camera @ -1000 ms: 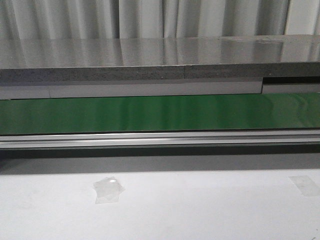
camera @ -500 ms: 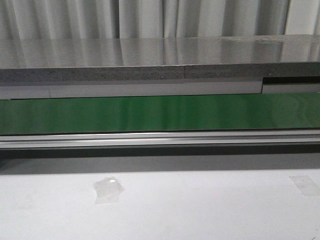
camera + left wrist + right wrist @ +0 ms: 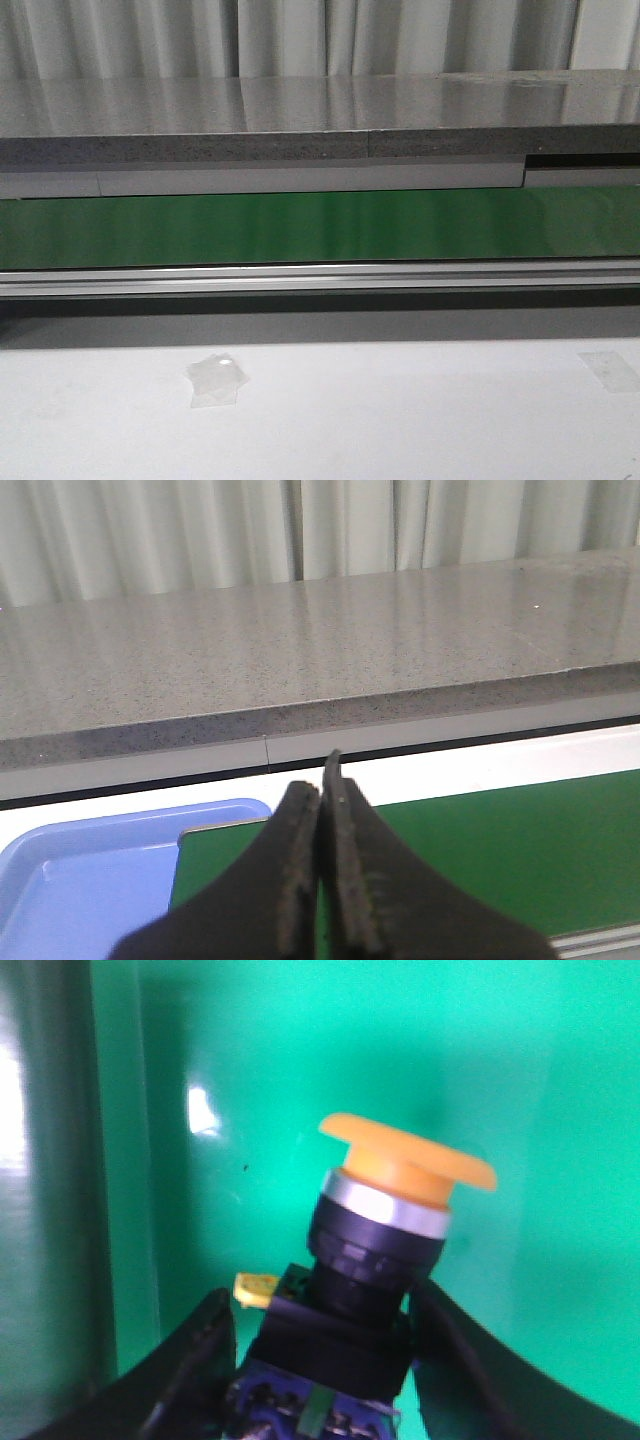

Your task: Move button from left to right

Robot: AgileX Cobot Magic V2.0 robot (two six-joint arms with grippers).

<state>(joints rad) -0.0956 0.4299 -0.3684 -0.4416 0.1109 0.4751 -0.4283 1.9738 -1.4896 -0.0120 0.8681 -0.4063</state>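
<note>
Right pincer (image 3: 320, 1360) grips button (image 3: 375, 1250); markings apparently unreadable, blurred.

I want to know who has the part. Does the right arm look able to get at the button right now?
Yes, apparently: the right gripper has its fingers on both sides of the button, over the green belt, with nothing between.

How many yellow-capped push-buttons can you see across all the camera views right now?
1. The yellow-capped push-button with a black body sits between the right gripper fingers, over a green surface. None shows in the front or left wrist views; others could lie out of frame.
</note>
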